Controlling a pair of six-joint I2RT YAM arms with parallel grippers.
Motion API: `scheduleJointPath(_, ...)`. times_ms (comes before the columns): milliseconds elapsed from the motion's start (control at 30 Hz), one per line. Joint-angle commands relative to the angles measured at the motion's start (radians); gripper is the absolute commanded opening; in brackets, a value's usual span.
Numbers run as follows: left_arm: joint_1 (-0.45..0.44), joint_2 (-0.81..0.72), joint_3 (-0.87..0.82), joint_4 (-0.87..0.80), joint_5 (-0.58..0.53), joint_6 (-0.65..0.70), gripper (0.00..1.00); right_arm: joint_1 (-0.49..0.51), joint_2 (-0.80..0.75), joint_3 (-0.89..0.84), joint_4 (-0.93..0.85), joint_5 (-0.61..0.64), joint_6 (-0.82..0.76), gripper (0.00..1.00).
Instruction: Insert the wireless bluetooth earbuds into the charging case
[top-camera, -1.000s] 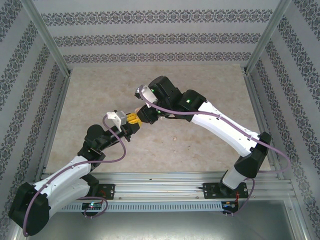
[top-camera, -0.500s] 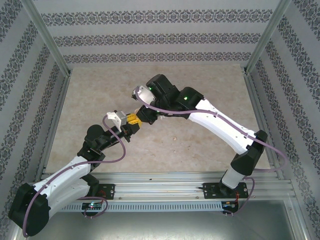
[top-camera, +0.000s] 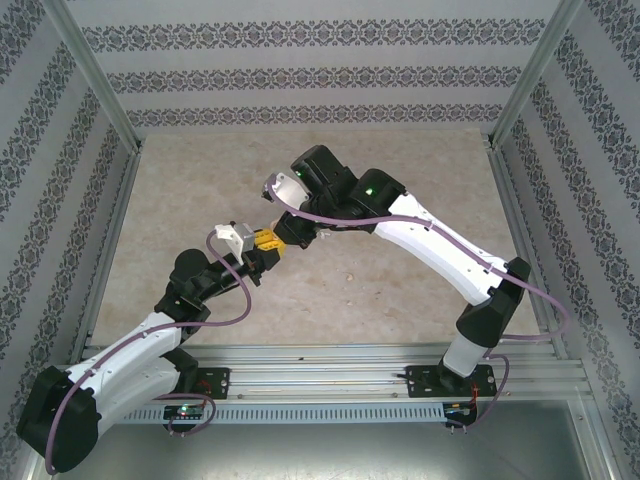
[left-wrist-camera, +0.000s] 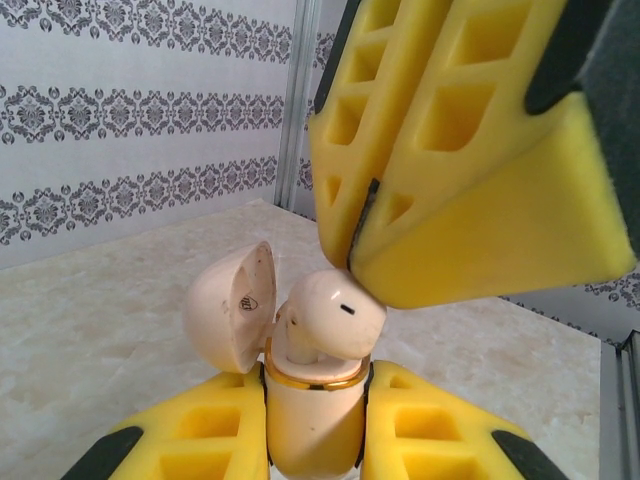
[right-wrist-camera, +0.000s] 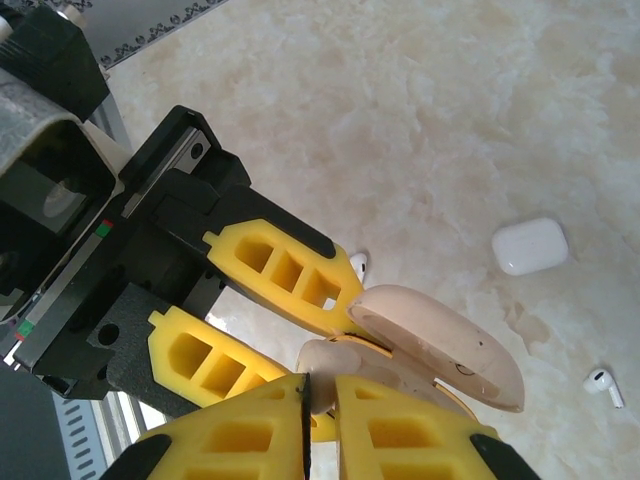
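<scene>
My left gripper (left-wrist-camera: 315, 400) is shut on a cream charging case (left-wrist-camera: 312, 430) with a gold rim, held upright above the table, its hinged lid (left-wrist-camera: 225, 305) swung open. A cream earbud (left-wrist-camera: 335, 315) stands in the case with its head above the rim. My right gripper (left-wrist-camera: 355, 262) comes down from above, its jaws shut, and its tips touch the earbud's head. In the right wrist view the earbud (right-wrist-camera: 325, 360) shows just past the right gripper (right-wrist-camera: 320, 385), beside the lid (right-wrist-camera: 440, 345). From above, both grippers (top-camera: 265, 243) (top-camera: 283, 238) meet mid-table.
On the marble tabletop (right-wrist-camera: 420, 120) lie a small white case (right-wrist-camera: 530, 246), shut, and two white earbuds (right-wrist-camera: 603, 385) (right-wrist-camera: 358, 264). Metal posts and patterned walls (top-camera: 320, 80) ring the table.
The right arm has shifted slightly left and its jaws have closed a little. The left arm and the case have stayed still.
</scene>
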Motion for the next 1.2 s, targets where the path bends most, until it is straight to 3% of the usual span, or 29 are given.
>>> scheduleJointPath(0,-0.010,-0.020,0.015,0.053,0.079,-0.006,0.00,-0.009,0.033,0.027,0.006,-0.007,-0.020,0.16)
scheduleJointPath(300,-0.009,-0.020,0.007,0.054,0.065,0.002,0.00,-0.026,-0.067,-0.047,0.104,0.034,0.101,0.19)
scheduleJointPath(567,-0.008,-0.003,-0.002,0.098,0.047,-0.007,0.00,-0.108,-0.264,-0.256,0.265,0.079,0.352,0.49)
scheduleJointPath(667,-0.009,0.009,-0.003,0.128,0.046,-0.019,0.00,-0.146,-0.338,-0.383,0.373,0.027,0.494,0.59)
scheduleJointPath(800,-0.008,0.024,-0.002,0.168,0.051,-0.040,0.00,-0.181,-0.398,-0.558,0.543,-0.077,0.678,0.67)
scheduleJointPath(1000,-0.008,0.048,0.010,0.218,0.066,-0.067,0.00,-0.183,-0.382,-0.677,0.761,-0.213,0.861,0.70)
scheduleJointPath(1167,-0.008,0.058,0.015,0.240,0.073,-0.080,0.00,-0.182,-0.348,-0.684,0.826,-0.263,0.908,0.70)
